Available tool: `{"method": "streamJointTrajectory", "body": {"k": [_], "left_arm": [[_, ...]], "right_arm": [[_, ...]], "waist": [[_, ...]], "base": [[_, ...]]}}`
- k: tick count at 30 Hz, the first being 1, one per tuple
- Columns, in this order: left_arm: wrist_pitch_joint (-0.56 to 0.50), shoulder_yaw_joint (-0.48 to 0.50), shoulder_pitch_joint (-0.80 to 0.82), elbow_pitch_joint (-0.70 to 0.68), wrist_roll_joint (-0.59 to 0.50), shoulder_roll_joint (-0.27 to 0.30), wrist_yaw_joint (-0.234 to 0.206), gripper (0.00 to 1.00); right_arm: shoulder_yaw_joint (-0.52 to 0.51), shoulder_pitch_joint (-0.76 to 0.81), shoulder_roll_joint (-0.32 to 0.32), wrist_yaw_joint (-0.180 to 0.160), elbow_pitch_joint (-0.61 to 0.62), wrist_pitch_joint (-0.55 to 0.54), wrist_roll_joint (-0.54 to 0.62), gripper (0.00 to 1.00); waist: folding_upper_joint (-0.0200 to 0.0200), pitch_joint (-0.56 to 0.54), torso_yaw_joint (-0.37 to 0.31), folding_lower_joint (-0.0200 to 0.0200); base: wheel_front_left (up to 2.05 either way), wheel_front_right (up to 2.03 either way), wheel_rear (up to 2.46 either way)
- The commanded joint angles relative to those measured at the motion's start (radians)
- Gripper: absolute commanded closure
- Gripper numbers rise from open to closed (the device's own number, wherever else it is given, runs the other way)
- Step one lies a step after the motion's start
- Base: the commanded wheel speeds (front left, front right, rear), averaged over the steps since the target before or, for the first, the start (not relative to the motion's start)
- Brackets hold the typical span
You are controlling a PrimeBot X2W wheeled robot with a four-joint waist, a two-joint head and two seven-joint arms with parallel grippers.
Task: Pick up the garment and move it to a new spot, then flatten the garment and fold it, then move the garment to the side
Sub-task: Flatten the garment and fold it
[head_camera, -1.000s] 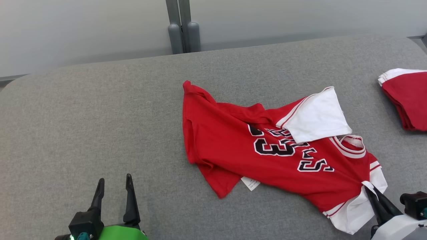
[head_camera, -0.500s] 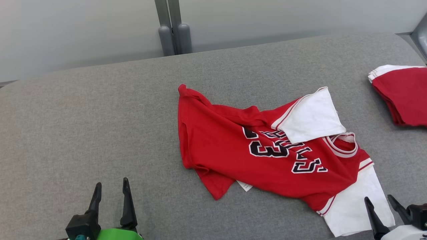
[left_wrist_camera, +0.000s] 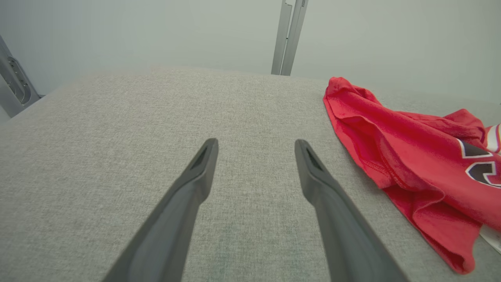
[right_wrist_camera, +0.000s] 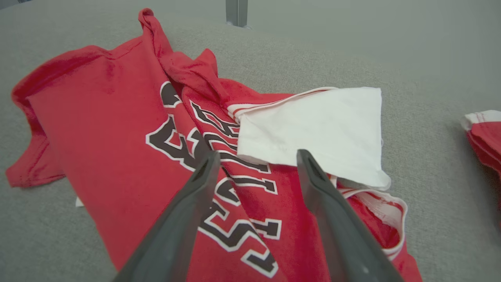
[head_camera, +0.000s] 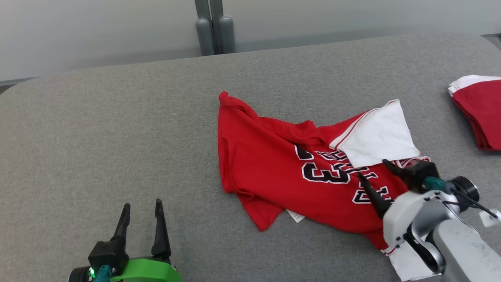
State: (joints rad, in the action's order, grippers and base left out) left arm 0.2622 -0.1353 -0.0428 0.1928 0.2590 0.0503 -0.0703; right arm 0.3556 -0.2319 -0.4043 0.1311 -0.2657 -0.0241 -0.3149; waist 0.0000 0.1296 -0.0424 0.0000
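**Head view:** the red jersey (head_camera: 274, 164) lies rumpled and unfolded on the grey worktop (head_camera: 98, 129), with one white sleeve (head_camera: 377, 135) flopped over its chest. The right gripper (head_camera: 372, 169) now hangs over the jersey's black lettering (head_camera: 325, 172), just beside the collar, with its jaws wide apart and nothing in them. A second ago it was pinched shut on the other sleeve at the jersey's near corner. It has since let that go, and the sleeve lies flat, partly hidden under the arm. The left gripper (head_camera: 142, 203) stays well to the left of the jersey, open and empty. A folded red garment (head_camera: 479, 113) sits well to the right of the jersey.

**Left wrist view:** the left gripper's spread fingers (left_wrist_camera: 195, 184) reach over bare worktop. The jersey's hem lies off to their right, clear of them.

**Right wrist view:** the right gripper's parted fingers (right_wrist_camera: 188, 211) frame the lettering and the lower edge of the folded-over white sleeve. Whether they touch the cloth cannot be told.
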Motion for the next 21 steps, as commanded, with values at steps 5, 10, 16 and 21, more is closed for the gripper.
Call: {"method": "streamJointTrajectory", "body": {"k": [5, 10, 16, 21], "left_arm": [[0.003, -0.049, 0.069, 0.009, 0.011, 0.001, -0.007, 0.00], [0.003, -0.092, 0.122, 0.016, 0.030, 0.001, -0.012, 0.00], [0.003, -0.136, 0.165, 0.022, 0.056, 0.001, -0.027, 0.00], [0.003, -0.154, 0.175, 0.021, 0.069, 0.001, -0.037, 0.00]], "right_arm": [[0.156, -0.147, -0.020, -0.001, -0.067, -0.193, -0.014, 0.00], [0.274, -0.279, -0.052, -0.001, -0.160, -0.277, -0.045, 0.77], [0.348, -0.416, -0.085, -0.001, -0.270, -0.287, -0.114, 1.00], [0.330, -0.533, -0.073, -0.001, -0.360, -0.175, -0.062, 1.00]], "waist": [[0.0000, 0.044, 0.076, 0.0000], [0.0000, 0.084, 0.133, 0.0000], [0.0000, 0.111, 0.187, 0.0000], [0.0000, 0.117, 0.208, 0.0000]], "base": [[0.00, 0.00, 0.00], [0.00, 0.00, 0.00], [0.00, 0.00, 0.00], [0.00, 0.00, 0.00]]}}
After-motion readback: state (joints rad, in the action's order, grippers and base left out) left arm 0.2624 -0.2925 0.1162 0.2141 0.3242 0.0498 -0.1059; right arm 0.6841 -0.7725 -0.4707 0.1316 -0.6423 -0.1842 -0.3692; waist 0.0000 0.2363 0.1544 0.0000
